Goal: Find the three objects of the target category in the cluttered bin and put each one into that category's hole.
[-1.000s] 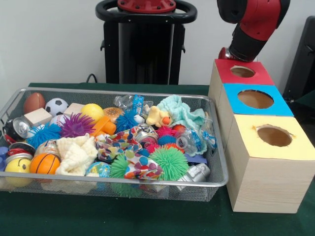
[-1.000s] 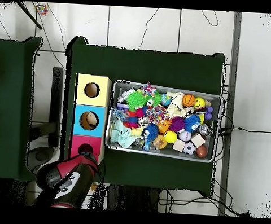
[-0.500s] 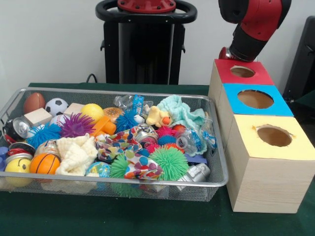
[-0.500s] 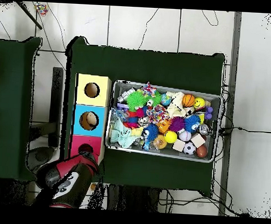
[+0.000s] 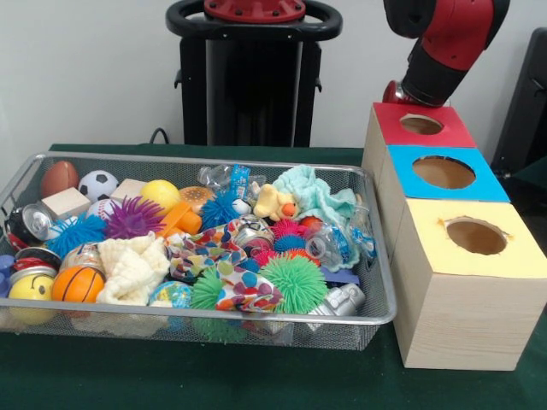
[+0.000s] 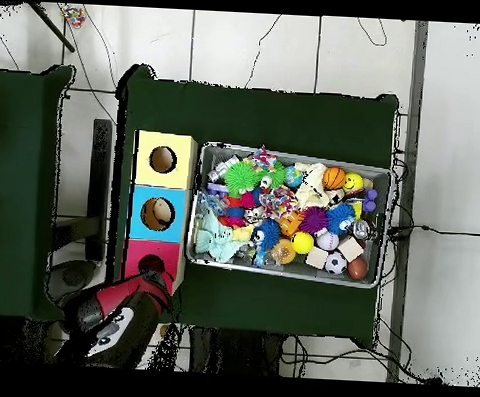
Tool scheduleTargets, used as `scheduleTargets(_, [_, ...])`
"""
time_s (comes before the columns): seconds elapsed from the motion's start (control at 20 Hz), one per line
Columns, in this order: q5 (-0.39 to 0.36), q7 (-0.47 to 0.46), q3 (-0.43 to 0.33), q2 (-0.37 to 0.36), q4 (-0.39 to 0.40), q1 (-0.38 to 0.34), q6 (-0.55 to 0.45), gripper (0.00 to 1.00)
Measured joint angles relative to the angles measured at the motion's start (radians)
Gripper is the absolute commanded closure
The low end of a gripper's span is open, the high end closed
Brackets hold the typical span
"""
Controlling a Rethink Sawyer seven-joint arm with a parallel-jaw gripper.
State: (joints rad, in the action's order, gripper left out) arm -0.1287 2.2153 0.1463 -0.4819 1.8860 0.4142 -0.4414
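The red and black robot arm (image 5: 444,43) hangs behind the red-topped wooden box (image 5: 419,128), clear of the silver wire-mesh bin (image 5: 376,282) of jumbled toys. This presumably leaves the bin unobstructed for searching. The claw is hidden, so its state cannot be told.

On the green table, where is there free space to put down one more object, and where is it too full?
The green tablecloth is bare in front of the wire mesh bin, and in the overhead view along both long sides of it. The bin is packed with toys. Three wooden boxes with holes, yellow-topped, blue-topped and red-topped, stand close beside it.
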Motion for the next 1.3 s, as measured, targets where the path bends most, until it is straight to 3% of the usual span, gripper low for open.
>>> scheduleTargets(1.0, [0.016,0.000,0.007,0.000,0.000,0.010,0.000,1.00])
scheduleTargets(1.3, [0.018,0.000,0.007,-0.032,0.007,0.019,-0.016,1.00])
